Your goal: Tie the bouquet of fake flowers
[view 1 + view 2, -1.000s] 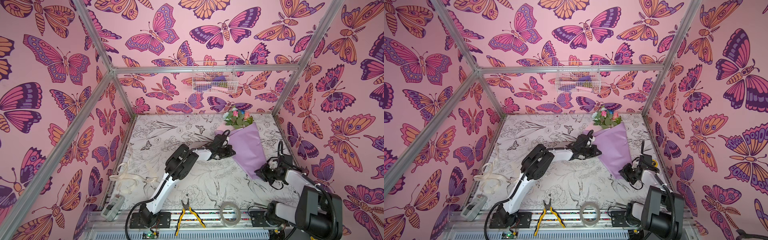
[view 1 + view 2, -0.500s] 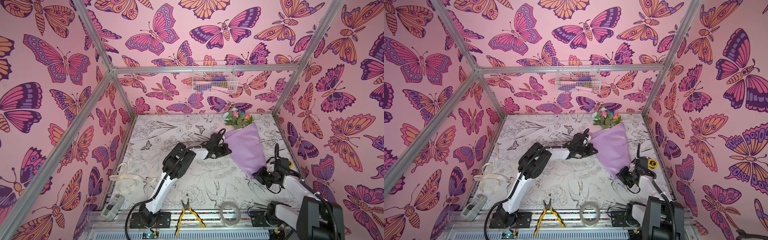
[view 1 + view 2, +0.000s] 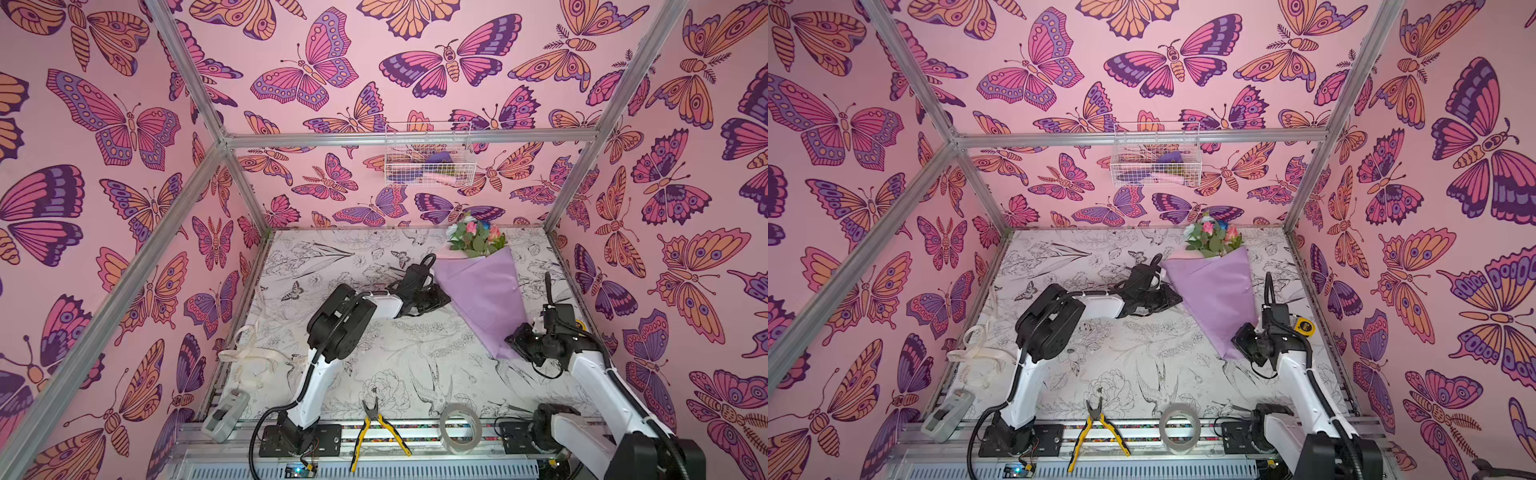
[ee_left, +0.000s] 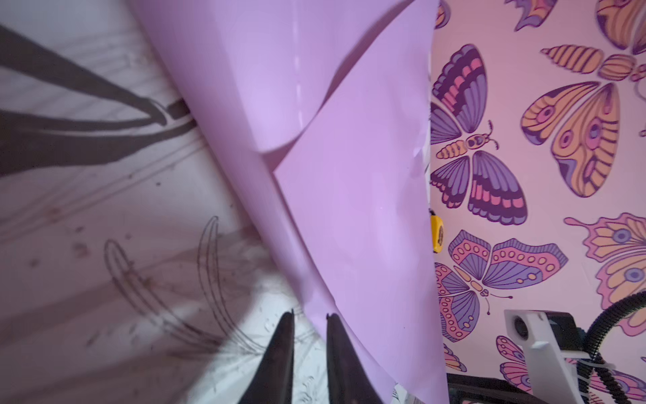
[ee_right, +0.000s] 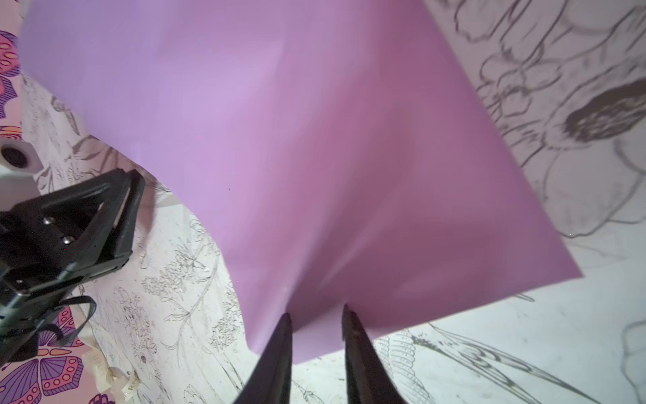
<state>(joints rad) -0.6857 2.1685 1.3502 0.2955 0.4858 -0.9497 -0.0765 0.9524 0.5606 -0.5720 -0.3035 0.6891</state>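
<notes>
Bouquet [image 3: 486, 299]: smooth lilac paper cone; fake flowers [image 3: 476, 239] at wide end

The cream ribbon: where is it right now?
In both top views the ribbon lies loose at front left, just behind the grey tape dispenser, well apart from the bouquet.

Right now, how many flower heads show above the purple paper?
4 at the cone's mouth, left to right in a top view: white, pink, blue, coral; leaves may hide more.

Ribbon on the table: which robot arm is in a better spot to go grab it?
Probably the left arm. The ribbon lies left of the left pincer, near that arm's base; the right pincer sits by the bouquet's paper tip.
</notes>
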